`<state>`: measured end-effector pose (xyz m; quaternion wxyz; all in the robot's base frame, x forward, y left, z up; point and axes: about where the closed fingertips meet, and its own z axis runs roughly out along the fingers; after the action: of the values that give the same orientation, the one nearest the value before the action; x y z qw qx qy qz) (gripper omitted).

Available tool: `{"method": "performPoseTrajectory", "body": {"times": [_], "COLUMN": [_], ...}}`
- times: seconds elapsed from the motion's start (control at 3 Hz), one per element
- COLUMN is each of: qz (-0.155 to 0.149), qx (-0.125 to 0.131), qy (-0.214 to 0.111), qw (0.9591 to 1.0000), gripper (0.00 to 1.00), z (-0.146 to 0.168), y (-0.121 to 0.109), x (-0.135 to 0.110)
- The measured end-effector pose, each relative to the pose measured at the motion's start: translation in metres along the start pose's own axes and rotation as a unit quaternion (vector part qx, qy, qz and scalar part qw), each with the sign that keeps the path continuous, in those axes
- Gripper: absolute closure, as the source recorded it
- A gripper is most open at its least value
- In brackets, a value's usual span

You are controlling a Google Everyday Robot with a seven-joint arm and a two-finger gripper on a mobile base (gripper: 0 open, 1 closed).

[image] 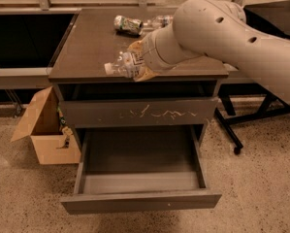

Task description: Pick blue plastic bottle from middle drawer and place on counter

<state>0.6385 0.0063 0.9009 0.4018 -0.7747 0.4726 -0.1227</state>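
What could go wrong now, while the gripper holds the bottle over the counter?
1. The gripper holds the blue plastic bottle on its side near the front edge of the counter. Released there, it might roll off into the open middle drawer or onto the floor.
2. A green-labelled can and a longer clear bottle lie close behind the arm; moving further back could knock them.

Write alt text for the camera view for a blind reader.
The gripper holds the blue plastic bottle at the front edge of the counter, cap pointing left. The middle drawer stands open; a can and another bottle lie at the back.
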Motion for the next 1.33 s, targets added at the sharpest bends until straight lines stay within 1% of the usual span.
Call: {"method": "performPoseTrajectory", "body": {"times": [0.33, 0.67, 1.0, 1.33], "qz": [-0.005, 0.007, 0.023, 0.036], "qx": [0.01, 0.022, 0.038, 0.048], "qy": [-0.01, -0.027, -0.046, -0.065], "qw": [0.9999, 0.9994, 0.998, 0.9961], "gripper": [1.0, 1.0, 1.0, 1.0], "z": [0.022, 0.047, 0.07, 0.086], "y": [-0.023, -0.044, -0.064, -0.079], "x": [0.01, 0.025, 0.039, 0.046]}}
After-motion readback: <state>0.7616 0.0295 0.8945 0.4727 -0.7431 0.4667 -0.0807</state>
